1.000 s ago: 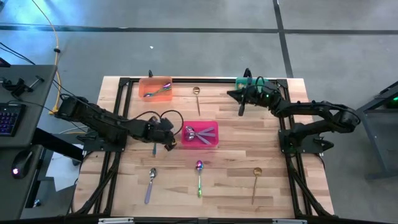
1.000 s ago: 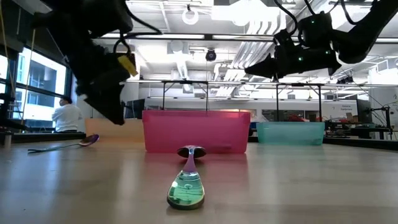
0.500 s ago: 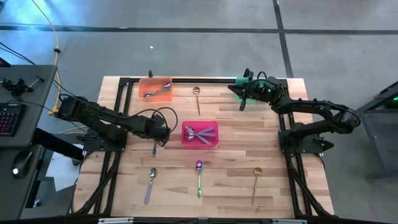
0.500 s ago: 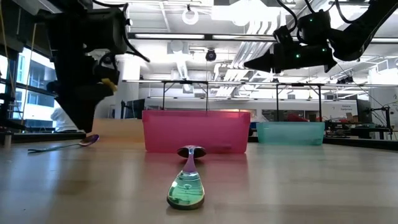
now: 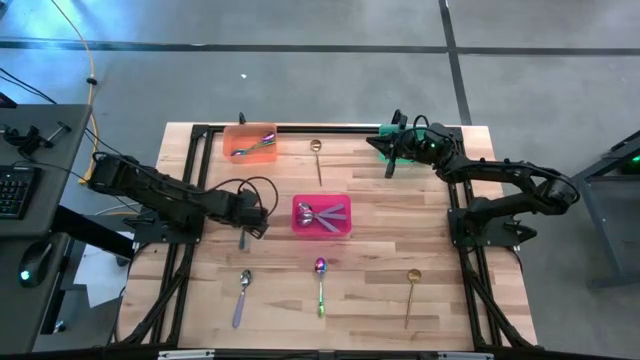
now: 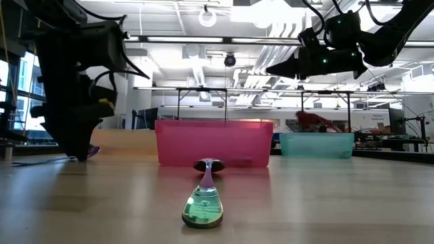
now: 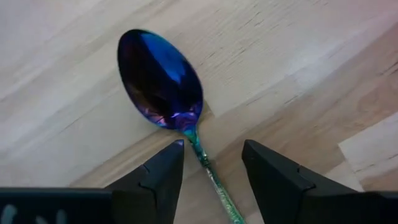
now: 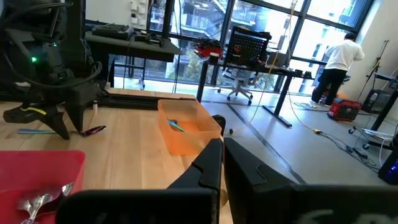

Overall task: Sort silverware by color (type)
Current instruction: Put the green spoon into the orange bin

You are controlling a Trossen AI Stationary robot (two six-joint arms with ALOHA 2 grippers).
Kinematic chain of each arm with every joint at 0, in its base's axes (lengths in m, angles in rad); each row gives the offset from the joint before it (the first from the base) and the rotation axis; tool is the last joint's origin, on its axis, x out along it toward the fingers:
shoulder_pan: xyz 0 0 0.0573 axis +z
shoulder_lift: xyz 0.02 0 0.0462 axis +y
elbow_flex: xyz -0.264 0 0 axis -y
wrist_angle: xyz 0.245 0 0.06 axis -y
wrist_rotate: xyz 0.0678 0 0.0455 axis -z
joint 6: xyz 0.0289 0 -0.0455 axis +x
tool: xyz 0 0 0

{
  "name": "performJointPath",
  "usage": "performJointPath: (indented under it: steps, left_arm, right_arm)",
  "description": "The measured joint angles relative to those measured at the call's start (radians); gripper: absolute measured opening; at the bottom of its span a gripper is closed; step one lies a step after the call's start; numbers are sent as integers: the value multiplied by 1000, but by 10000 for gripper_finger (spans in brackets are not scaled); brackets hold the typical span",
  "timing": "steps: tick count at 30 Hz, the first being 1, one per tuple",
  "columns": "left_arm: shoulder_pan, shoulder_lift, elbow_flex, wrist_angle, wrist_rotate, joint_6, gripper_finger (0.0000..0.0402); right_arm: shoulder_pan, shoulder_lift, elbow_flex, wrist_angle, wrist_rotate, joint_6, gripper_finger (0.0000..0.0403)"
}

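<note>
Left gripper (image 7: 211, 163) — newly lowered left of the pink bin (image 5: 321, 230), jaws parted astride the iridescent spoon (image 7: 163, 81) — pickup imminent; right gripper (image 5: 388, 166) idle, jaws clenched.

The high camera looks straight down on the whole table (image 5: 400, 230). The low one sits at tabletop level, facing the pink bin (image 6: 213, 141), seen from the side. The left wrist camera is close over a spoon (image 7: 163, 81); the right wrist camera looks across the table.

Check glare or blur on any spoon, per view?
Low view: nearest iridescent spoon soft, handle end glowing green. Left wrist view: purple-blue spoon sharp, sheen only, straddled by the open left gripper. High view: spoons tiny.
</note>
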State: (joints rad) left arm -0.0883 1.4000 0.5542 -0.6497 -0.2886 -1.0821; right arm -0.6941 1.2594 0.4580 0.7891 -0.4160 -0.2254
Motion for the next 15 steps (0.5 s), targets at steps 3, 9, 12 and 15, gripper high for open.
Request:
performJointPath:
  steps: [3,9,12,15]
  left_arm:
    - [0,0,-16,10,0,17,154]
    - [-1,1,-23,41,1,138,115]
    - [0,2,-24,66,3,227,89]
    - [13,2,-25,77,13,282,63]
  right_arm:
    - [0,0,0,0,0,16,0]
    - [1,0,0,-5,1,42,0]
    - [3,0,0,-6,1,49,0]
    - [14,0,0,-6,1,51,0]
